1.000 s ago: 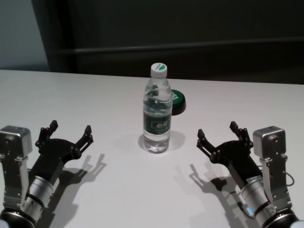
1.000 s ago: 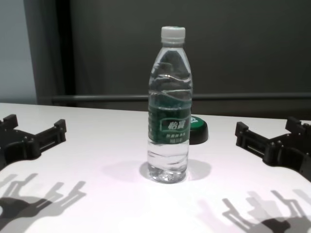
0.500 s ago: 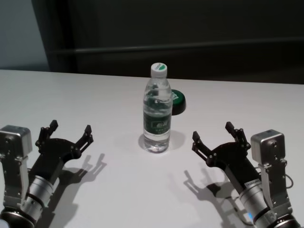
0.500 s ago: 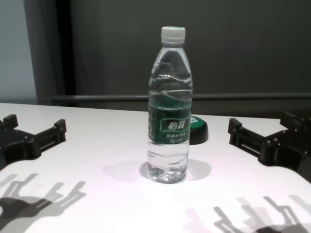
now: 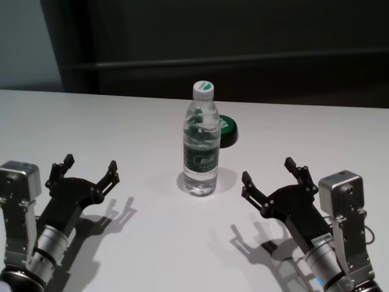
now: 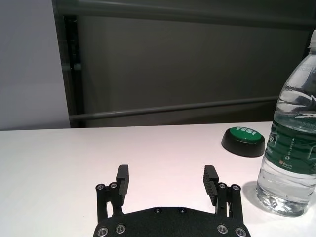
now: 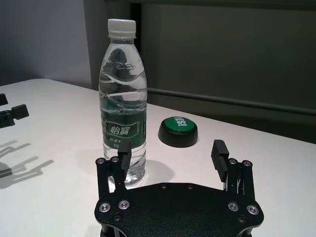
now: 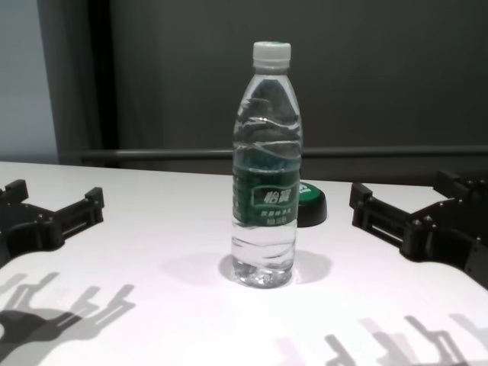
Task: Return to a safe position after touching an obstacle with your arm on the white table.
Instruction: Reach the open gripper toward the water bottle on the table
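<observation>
The obstacle, a clear water bottle (image 5: 201, 146) with a white cap and a dark green label, stands upright in the middle of the white table (image 5: 152, 243). My right gripper (image 5: 267, 170) hovers open to the bottle's right, a short gap away, and holds nothing. In the right wrist view the bottle (image 7: 122, 123) rises just beyond one of that gripper's (image 7: 171, 147) fingers. My left gripper (image 5: 91, 163) rests open and empty well to the bottle's left. The chest view shows the bottle (image 8: 264, 191) between the left gripper (image 8: 55, 192) and the right gripper (image 8: 402, 187).
A low black disc with a green top (image 5: 227, 131) lies just behind the bottle on its right, also in the chest view (image 8: 311, 206). Behind the table's far edge is a dark wall with a horizontal rail (image 5: 243, 59).
My right gripper has shifted left, closer to the bottle, and its shadow has dropped lower on the table. The left arm and the bottle have not moved.
</observation>
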